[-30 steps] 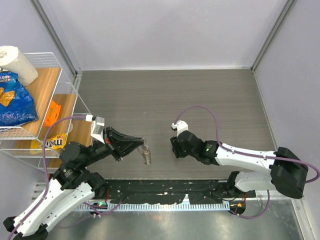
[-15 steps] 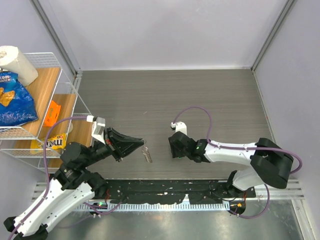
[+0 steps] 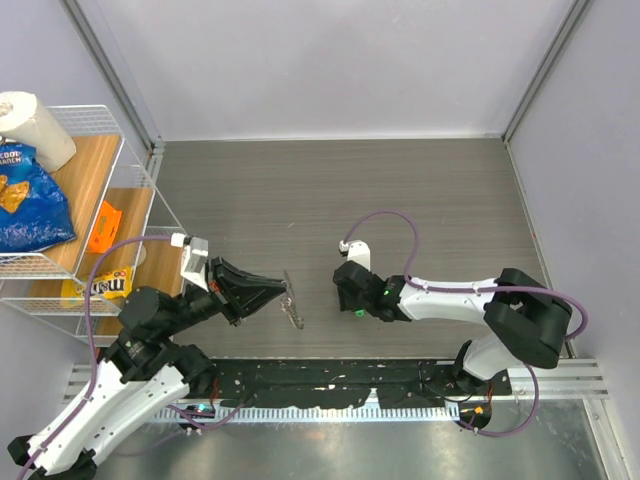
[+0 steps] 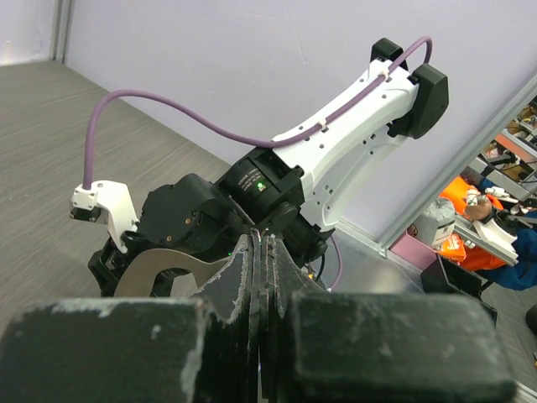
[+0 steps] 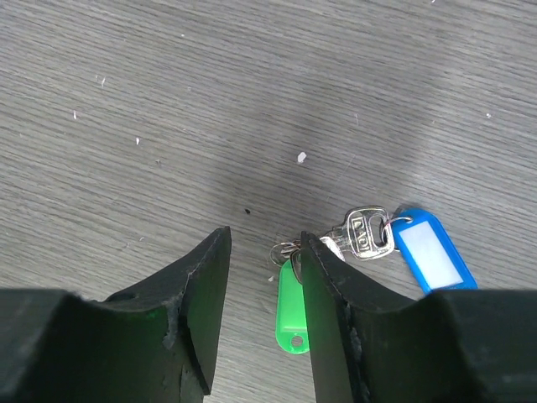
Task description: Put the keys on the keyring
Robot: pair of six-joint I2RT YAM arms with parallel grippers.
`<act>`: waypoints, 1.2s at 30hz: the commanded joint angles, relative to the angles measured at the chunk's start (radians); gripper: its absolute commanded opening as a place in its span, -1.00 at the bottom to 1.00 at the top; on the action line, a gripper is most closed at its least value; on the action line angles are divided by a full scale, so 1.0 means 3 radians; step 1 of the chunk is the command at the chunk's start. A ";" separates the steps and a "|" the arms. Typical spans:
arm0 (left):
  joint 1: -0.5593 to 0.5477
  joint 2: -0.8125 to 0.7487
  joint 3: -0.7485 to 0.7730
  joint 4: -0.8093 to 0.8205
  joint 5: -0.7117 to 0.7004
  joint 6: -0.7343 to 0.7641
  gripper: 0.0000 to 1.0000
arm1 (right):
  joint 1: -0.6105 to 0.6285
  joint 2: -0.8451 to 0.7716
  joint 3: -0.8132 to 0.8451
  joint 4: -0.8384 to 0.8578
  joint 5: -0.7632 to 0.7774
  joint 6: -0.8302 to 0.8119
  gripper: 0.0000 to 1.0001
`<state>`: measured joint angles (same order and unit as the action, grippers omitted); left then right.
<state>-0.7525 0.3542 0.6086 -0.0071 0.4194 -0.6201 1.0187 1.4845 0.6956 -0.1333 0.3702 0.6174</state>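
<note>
Silver keys (image 5: 367, 232) with green and blue tags lay on the grey wood-grain surface (image 5: 252, 101), just beside one finger of the right pincer (image 5: 264, 243), which stood partly open and empty. The left pincer (image 3: 281, 290) was clamped tight on the keyring (image 3: 292, 305).

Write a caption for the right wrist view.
Open right gripper above the table, green- and blue-tagged keys lying beside it.
</note>
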 commanded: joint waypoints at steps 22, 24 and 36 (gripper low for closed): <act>-0.0002 -0.0102 0.0016 0.0003 0.0054 0.0017 -1.00 | 0.0240 -0.0453 -0.0053 0.0296 -0.0345 -0.0166 -0.26; -0.0002 -0.0091 0.0022 0.0003 0.0049 0.0022 -1.00 | 0.0240 -0.0734 -0.0145 0.0266 -0.0268 -0.0217 -0.24; -0.0002 -0.0030 0.0037 0.0090 0.0059 0.0006 -1.00 | 0.0403 -0.0516 -0.0228 0.0368 -0.0375 -0.0360 -0.29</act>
<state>-0.7525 0.3367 0.6071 -0.0353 0.4202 -0.6189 1.1030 1.2984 0.6125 -0.0566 0.2493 0.5385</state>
